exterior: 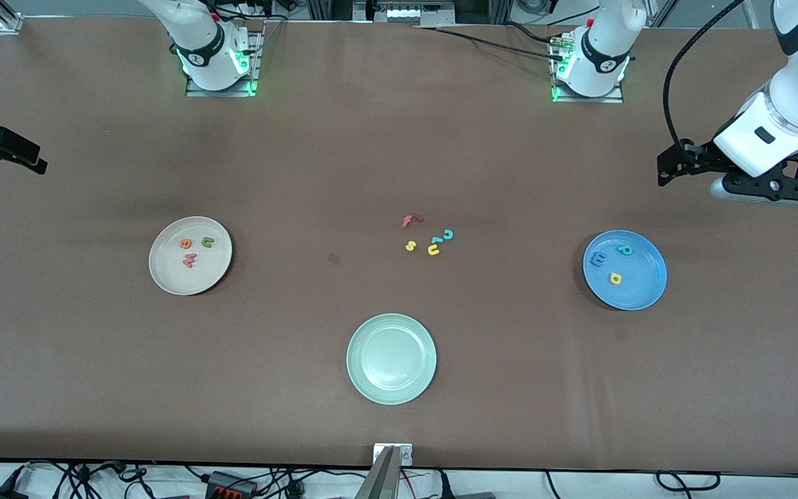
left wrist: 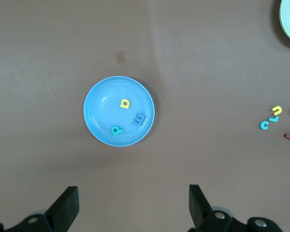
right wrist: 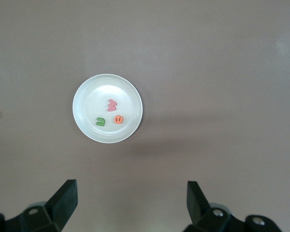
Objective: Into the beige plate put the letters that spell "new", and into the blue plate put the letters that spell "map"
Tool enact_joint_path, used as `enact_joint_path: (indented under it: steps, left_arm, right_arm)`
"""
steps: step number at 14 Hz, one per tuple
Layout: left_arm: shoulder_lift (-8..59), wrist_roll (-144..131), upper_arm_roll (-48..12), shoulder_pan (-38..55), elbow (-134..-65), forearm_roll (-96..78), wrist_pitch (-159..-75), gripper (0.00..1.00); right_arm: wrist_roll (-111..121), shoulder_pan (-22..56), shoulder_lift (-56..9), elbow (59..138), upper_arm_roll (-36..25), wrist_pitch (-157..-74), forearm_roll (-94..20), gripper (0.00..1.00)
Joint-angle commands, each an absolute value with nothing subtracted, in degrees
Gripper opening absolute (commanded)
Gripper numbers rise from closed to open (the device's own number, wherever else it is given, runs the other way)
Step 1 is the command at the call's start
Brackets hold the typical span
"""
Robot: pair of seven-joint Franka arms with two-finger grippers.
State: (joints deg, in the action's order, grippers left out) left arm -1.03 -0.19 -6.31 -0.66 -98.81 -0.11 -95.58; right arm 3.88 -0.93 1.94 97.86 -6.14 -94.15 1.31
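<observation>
The beige plate (exterior: 163, 274) (right wrist: 87, 94) holds the letters that spell "new": an orange e (exterior: 185, 243), a green n (exterior: 208, 242) and a pinkish-red w (exterior: 190, 260). In the blue plate (exterior: 643, 287) (left wrist: 100, 101) lie the letters that spell "map": a blue m (exterior: 598, 260), a teal p (exterior: 625, 249) and a yellow a (exterior: 616, 278). My left gripper (exterior: 669, 168) (left wrist: 134, 194) hangs open and empty high over bare table at the left arm's end. At the right arm's end my right gripper (exterior: 33, 163) (right wrist: 131, 192) is raised the same way, open with nothing between its fingers.
A pale green plate (exterior: 391, 388) sits empty near the front camera's edge of the table. Mid-table lie loose letters: a red f (exterior: 411, 220), a yellow s (exterior: 410, 245), a yellow u (exterior: 433, 249) and teal hooked letters (exterior: 447, 235).
</observation>
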Motion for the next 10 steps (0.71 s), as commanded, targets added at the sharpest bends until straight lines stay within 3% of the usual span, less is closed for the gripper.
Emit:
enact_joint_path:
  steps: [1,10]
  left_arm:
    - [-2.3,0.4,-6.4,-1.1,-99.7,-1.0,-95.1,1.00]
    - [-2.3,0.4,-6.4,-1.1,-99.7,-1.0,-95.1,1.00]
  right_arm:
    - [4.9,-1.8,2.9,99.3,-5.8,-95.4,2.0,1.00]
    - [5.1,-2.4,2.9,99.3,-5.8,-95.4,2.0,1.00]
